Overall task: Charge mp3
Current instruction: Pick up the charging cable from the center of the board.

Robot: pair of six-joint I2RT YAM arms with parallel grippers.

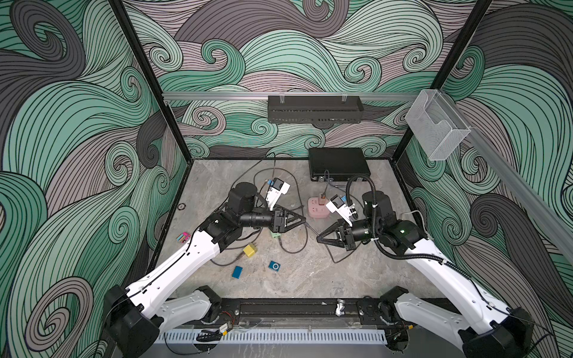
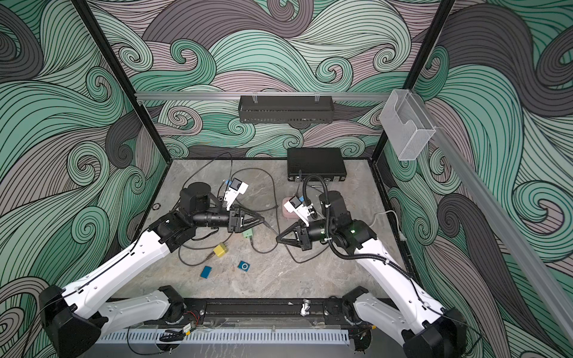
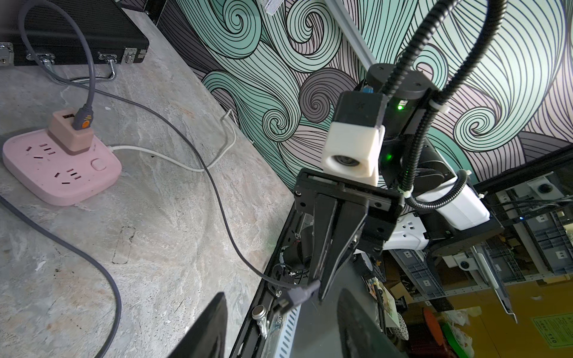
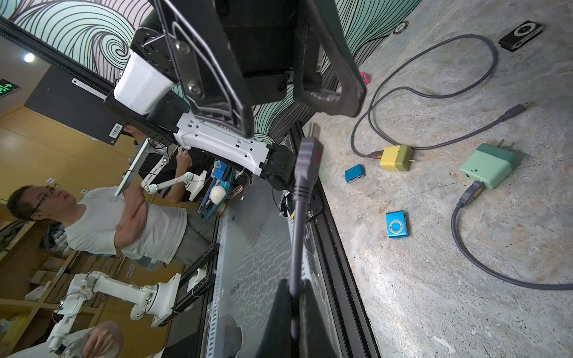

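Note:
The mp3 (image 1: pixel 274 266) (image 2: pixel 244 266) (image 4: pixel 396 224) is a small blue player lying flat on the stone table, in front of both grippers and apart from them. Above the table, my right gripper (image 1: pixel 318 238) (image 2: pixel 277 238) (image 4: pixel 294 283) is shut on a grey cable, whose plug (image 4: pixel 307 155) (image 3: pixel 294 298) sticks out past the fingertips. That cable runs back to a brown adapter (image 3: pixel 69 133) in the pink power strip (image 1: pixel 319 212) (image 3: pixel 62 179). My left gripper (image 1: pixel 304 219) (image 2: pixel 263 220) (image 3: pixel 282 310) is open and faces the plug, close to it and holding nothing.
Lying on the table are a green charger (image 1: pixel 276 234) (image 4: pixel 490 169) and a yellow charger (image 1: pixel 250 250) (image 4: pixel 397 158) with their own cables, a second blue player (image 1: pixel 237 271), a black player (image 4: pixel 521 34) and a small pink item (image 1: pixel 183 237). A black case (image 1: pixel 339 164) stands at the back.

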